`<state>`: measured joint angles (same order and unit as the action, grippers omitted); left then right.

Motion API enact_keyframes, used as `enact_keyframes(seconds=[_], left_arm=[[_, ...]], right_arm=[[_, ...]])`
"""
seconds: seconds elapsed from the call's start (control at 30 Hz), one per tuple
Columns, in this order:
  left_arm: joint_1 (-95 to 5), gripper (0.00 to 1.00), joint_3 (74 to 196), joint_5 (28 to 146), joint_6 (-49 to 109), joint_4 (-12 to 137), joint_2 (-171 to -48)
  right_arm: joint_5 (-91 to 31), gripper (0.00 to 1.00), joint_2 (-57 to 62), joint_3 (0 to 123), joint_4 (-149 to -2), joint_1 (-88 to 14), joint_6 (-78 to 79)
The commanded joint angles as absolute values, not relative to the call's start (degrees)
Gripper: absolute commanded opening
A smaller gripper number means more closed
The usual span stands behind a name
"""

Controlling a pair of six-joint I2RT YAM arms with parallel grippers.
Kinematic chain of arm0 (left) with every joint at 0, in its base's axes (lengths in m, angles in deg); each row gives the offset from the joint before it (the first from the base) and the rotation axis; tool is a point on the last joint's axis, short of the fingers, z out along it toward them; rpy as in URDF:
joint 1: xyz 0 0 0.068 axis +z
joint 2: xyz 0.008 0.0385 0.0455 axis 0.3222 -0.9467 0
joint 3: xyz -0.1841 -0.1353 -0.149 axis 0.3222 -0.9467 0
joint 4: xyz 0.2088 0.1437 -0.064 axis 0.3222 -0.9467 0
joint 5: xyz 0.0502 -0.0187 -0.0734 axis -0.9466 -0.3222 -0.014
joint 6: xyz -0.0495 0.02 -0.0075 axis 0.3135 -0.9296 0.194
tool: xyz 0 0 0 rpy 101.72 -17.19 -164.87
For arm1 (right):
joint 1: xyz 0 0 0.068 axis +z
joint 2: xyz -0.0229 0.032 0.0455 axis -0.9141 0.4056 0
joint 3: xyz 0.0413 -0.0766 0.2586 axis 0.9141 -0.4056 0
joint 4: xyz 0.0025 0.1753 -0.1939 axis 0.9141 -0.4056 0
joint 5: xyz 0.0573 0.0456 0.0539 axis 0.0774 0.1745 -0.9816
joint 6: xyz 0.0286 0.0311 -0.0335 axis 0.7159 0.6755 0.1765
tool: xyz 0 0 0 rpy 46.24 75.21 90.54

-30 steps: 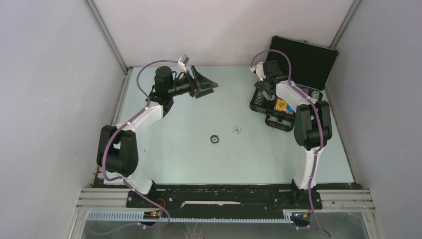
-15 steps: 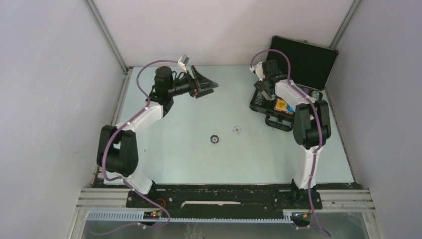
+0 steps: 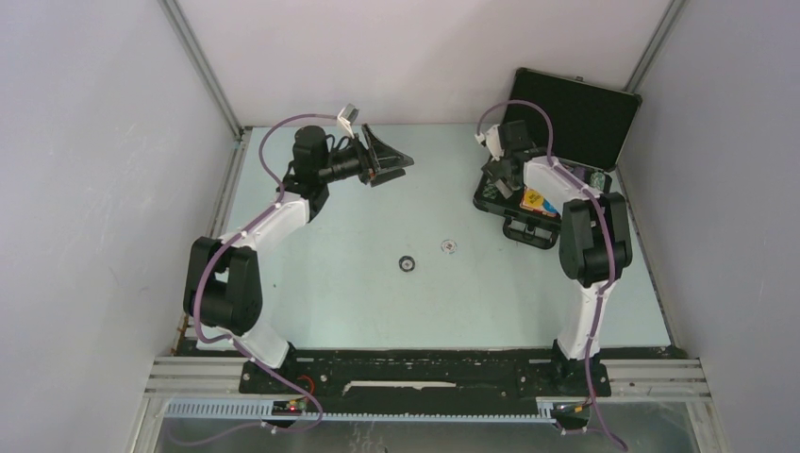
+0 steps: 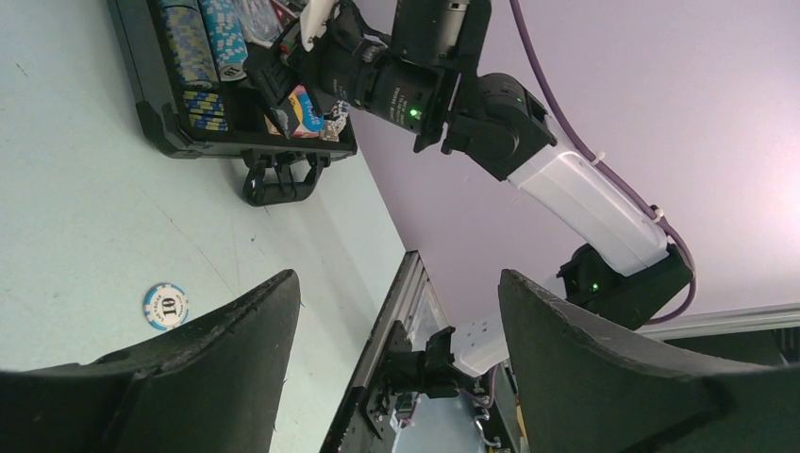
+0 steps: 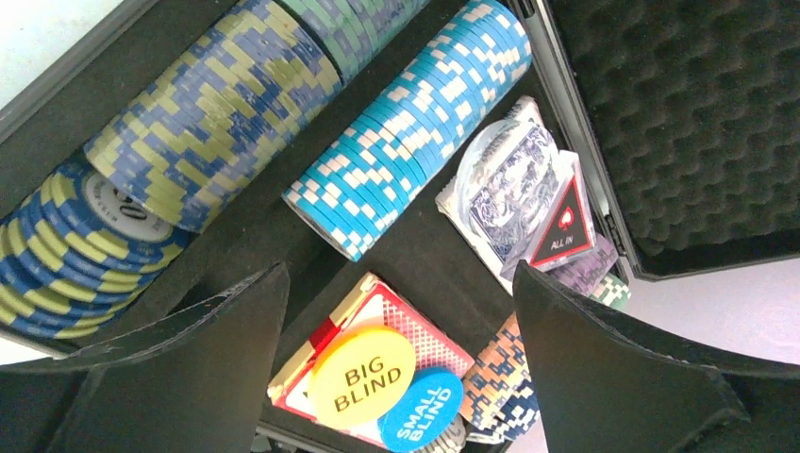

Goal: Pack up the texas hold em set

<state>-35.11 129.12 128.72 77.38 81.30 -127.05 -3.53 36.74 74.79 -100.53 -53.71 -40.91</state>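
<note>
The black briefcase (image 3: pixel 575 123) stands open at the back right, its lid up. My right gripper (image 3: pixel 497 179) hangs open and empty over the tray. Below it lie rows of striped chips (image 5: pixel 410 132), a red card deck (image 5: pixel 415 326) with a yellow BIG BLIND disc (image 5: pixel 361 376) and a blue SMALL BLIND disc (image 5: pixel 420 423) on it, another deck (image 5: pixel 505 189) and a triangular ALL IN token (image 5: pixel 563 225). Two loose chips lie on the table, a dark one (image 3: pixel 407 263) and a light one (image 3: pixel 449 247). My left gripper (image 3: pixel 396 166) is open and empty at the back left, above the table.
The case handle (image 3: pixel 531 233) points toward the table's front. The left wrist view shows one loose chip (image 4: pixel 166 307), the case (image 4: pixel 156 85) and the right arm (image 4: pixel 566 179). Grey walls close in the table on three sides.
The right wrist has shifted very slightly over the case. The left arm and the loose chips have not moved.
</note>
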Motion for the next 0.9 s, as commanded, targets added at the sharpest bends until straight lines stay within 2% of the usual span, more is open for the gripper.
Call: enact_keyframes(seconds=[0.0, 0.23, 0.37, 0.57, 0.7, 0.87], left_arm=[[-34.9, 0.83, 127.3, 130.1, 77.6, 83.9, -126.1], [-34.9, 0.83, 127.4, 129.6, 77.3, 83.6, -125.2], [-34.9, 0.83, 129.2, 126.5, 70.5, 74.6, -122.9], [-34.9, 0.83, 132.5, 115.1, 57.0, 58.2, -116.4], [-34.9, 0.83, 132.3, 106.9, 53.2, 54.0, -111.7], [-34.9, 0.83, 131.3, 98.7, 49.9, 52.4, -106.0]], right_arm=[[-4.4, 0.98, 30.2, 74.4, -99.2, -53.3, -39.2], [-5.4, 1.00, 26.3, 74.5, -102.2, -51.6, -37.0], [-8.2, 1.00, 18.5, 69.7, -100.9, -48.7, -32.0], [-3.5, 1.00, 10.9, 67.7, -101.4, -42.3, -19.0], [-3.4, 1.00, 10.0, 70.5, -109.7, -39.2, -9.9], [-12.5, 1.00, 4.7, 65.5, -112.6, -38.1, -3.6]])
